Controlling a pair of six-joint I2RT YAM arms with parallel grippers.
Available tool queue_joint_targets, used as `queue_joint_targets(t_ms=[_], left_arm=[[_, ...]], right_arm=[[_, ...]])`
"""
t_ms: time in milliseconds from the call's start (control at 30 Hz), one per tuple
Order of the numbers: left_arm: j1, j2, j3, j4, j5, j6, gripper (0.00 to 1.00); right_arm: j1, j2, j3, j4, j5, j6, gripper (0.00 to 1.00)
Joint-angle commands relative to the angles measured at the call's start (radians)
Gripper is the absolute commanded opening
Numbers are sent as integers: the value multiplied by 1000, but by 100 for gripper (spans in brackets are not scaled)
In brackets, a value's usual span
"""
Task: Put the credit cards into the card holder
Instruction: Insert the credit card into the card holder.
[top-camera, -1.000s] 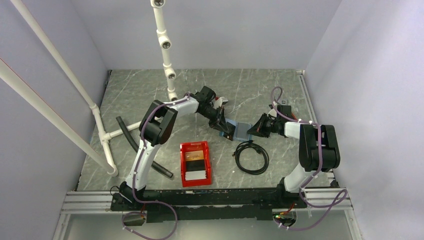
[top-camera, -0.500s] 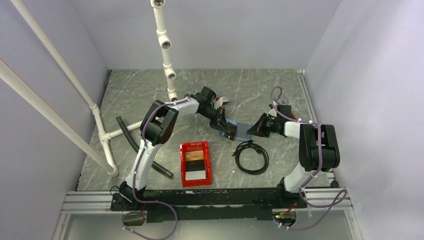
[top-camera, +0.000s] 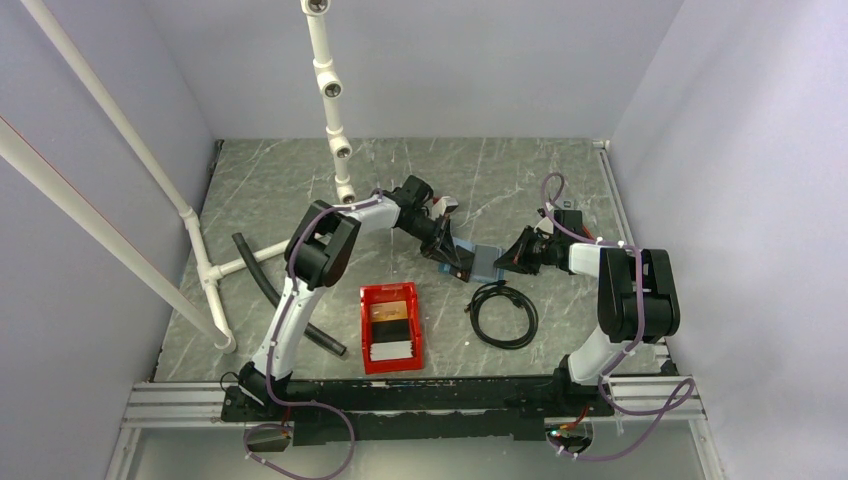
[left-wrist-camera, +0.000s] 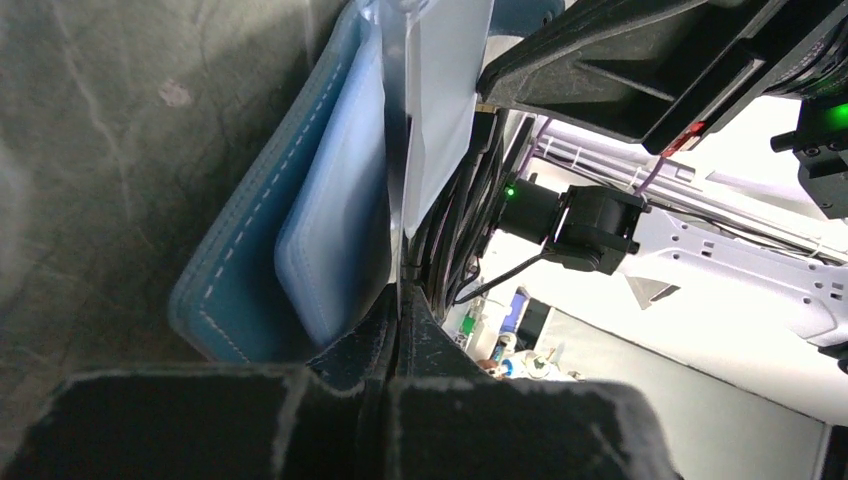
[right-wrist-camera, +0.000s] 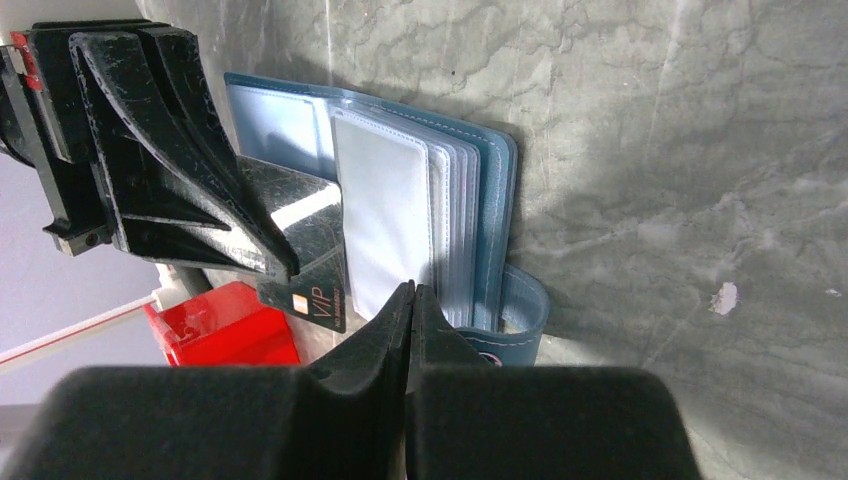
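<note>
The blue card holder (top-camera: 484, 262) lies open on the table between my grippers, and its clear sleeves fan out in the right wrist view (right-wrist-camera: 385, 225). My left gripper (top-camera: 458, 262) is shut on a dark credit card (right-wrist-camera: 312, 295) printed "VIP" and holds it at the holder's left page. In the left wrist view the card (left-wrist-camera: 397, 215) is edge-on against the light blue inside (left-wrist-camera: 325, 235). My right gripper (top-camera: 508, 256) is shut on the lower edge of a clear sleeve (right-wrist-camera: 400, 295). An orange-gold card (top-camera: 388, 312) and whitish cards (top-camera: 391, 349) lie in the red bin.
The red bin (top-camera: 367, 330) stands near the front, left of a coiled black cable (top-camera: 503, 313). A black hose (top-camera: 270, 290) and white pipe frame (top-camera: 205, 265) are on the left. A white pipe post (top-camera: 332, 100) rises at the back.
My left gripper has shifted very slightly with the dark card at the holder. The right arm and the holder have not visibly moved.
</note>
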Motion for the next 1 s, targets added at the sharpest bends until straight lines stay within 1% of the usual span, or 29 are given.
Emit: queue_joint_targets(t_ms=[0, 133, 433, 967], left_arm=[[-1, 17, 50, 11, 39, -7, 0], [0, 9, 35, 39, 37, -25, 0], [-1, 43, 63, 30, 42, -41, 0], [-2, 118, 184, 1, 25, -41, 0]], right_arm=[[4, 2, 10, -19, 65, -34, 0], [4, -1, 9, -19, 63, -34, 0], [6, -7, 9, -21, 65, -34, 0], [9, -5, 8, -24, 69, -40, 0]])
